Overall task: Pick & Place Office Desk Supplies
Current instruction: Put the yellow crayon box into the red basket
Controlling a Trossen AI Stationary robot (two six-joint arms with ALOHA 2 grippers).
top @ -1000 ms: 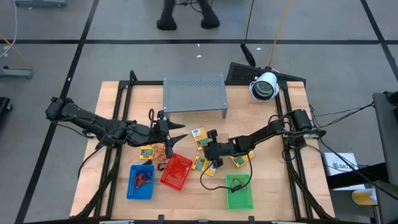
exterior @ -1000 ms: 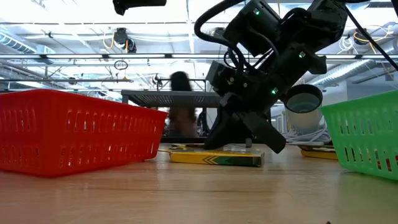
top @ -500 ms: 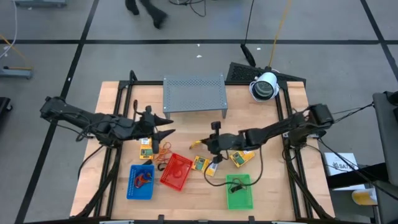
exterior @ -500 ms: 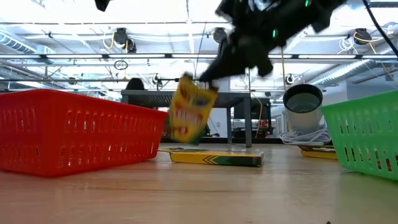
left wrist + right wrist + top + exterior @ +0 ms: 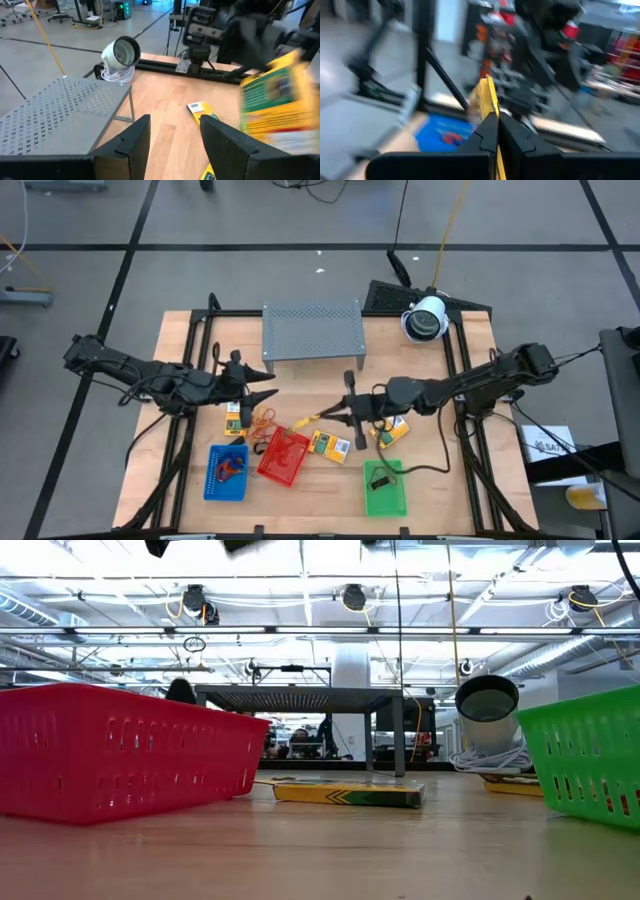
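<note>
In the high view my right gripper (image 5: 330,417) reaches level toward the table's left and is shut on a flat yellow packet (image 5: 308,421) held above the table, just beyond the red tray (image 5: 283,455). The right wrist view shows that packet (image 5: 486,95) edge-on. My left gripper (image 5: 268,385) hovers open to the left of it, above orange rubber bands (image 5: 262,420); the left wrist view shows its fingers apart (image 5: 175,135) and the lifted packet (image 5: 275,105) ahead. Other packets lie flat on the table (image 5: 235,418) (image 5: 328,445) (image 5: 392,432). My right gripper pinches the yellow packet between its two fingers (image 5: 487,132) by the packet's near edge (image 5: 490,107). The fingers come level from the table's right side. The packet is lifted clear of the table and stands on edge, sticking out past the fingertips.
A blue tray (image 5: 226,472) with small items and a green tray (image 5: 385,488) sit near the table's near edge. The grey perforated rack (image 5: 312,332) stands at the far side, a white lamp (image 5: 425,318) at the far right. In the low view one packet (image 5: 345,793) lies between the red (image 5: 120,750) and green trays (image 5: 590,760).
My right gripper has risen from the table with the yellow packet; the packet hung in the low view half a second ago and has now gone out of its top. The gripper has turned from pointing down to level. My left gripper has drawn back toward the table's left.
</note>
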